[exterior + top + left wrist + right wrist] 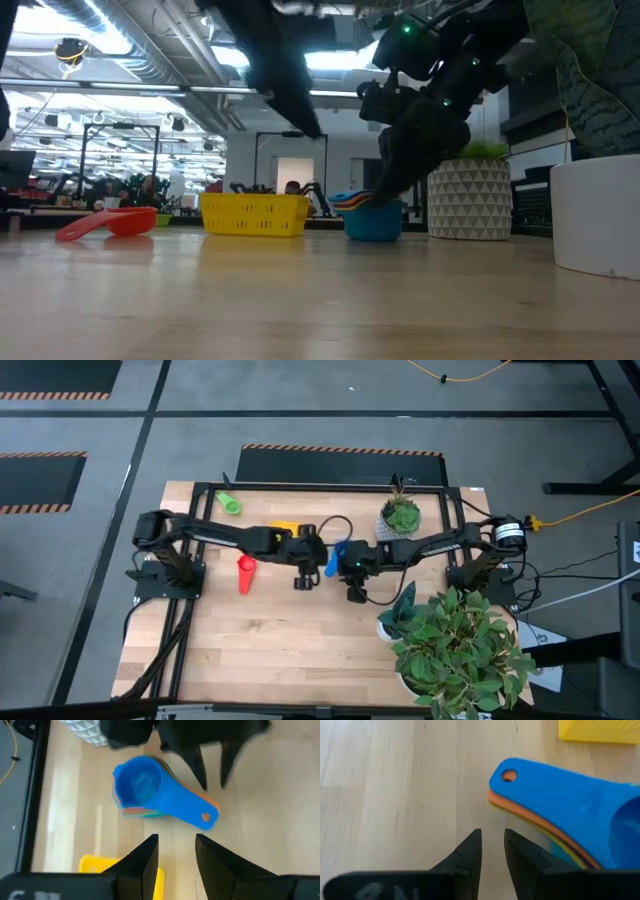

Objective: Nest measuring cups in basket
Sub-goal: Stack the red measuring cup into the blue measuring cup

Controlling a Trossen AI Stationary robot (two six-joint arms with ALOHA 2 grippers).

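High view, surface: we log a pale wood table (280, 650) on a grey floor with striped hazard tape.
High view, cups: green measuring cup (230, 503) near the far edge; red measuring cup (245, 573) alone, long axis running near to far; blue nested stack (336, 555) between both grippers.
High view, container: yellow basket (284, 528); we cannot tell its contents.
Low view, room: workshop with ceiling lights; white patterned pot (470, 200) beside the stack.
Left wrist view: left gripper (175, 851), jaws narrowly parted, holding nothing.
Right wrist view: right gripper (492, 851), jaws slightly apart, empty, just beside the stack's handles.
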